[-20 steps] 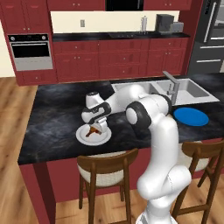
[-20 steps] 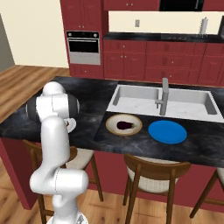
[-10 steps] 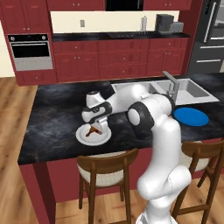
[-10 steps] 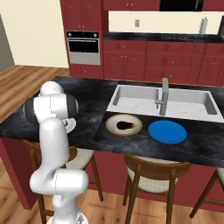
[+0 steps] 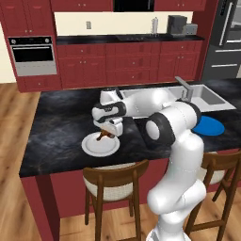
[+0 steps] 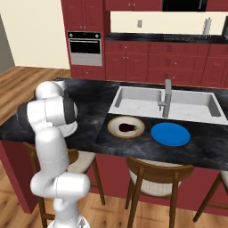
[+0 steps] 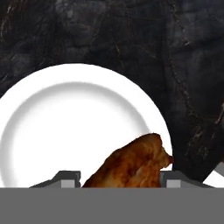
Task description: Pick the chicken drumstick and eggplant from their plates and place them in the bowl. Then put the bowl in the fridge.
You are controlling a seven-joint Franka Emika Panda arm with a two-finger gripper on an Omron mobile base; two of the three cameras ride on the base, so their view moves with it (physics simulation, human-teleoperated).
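While the end effector [image 7: 120, 178] is lifting the chicken drumstick [image 7: 133, 163], now flanked by both fingertips at the white plate's [image 7: 52, 127] five o'clock edge, the eggplant [image 6: 127, 128] is already sitting in the bowl [image 6: 113, 132], leaving the drumstick's transfer.

a home kitchen: red cabinets [image 5: 127, 66], wall oven [image 5: 33, 55], island sink [image 6: 167, 103], stools [image 5: 115, 186].

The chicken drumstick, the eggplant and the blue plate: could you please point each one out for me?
chicken drumstick [image 7: 131, 166], hand view, on its meaty middle.
eggplant [image 6: 128, 128], right base view, on its dark middle, inside the bowl.
blue plate [image 6: 170, 134], right base view, on its bare centre.
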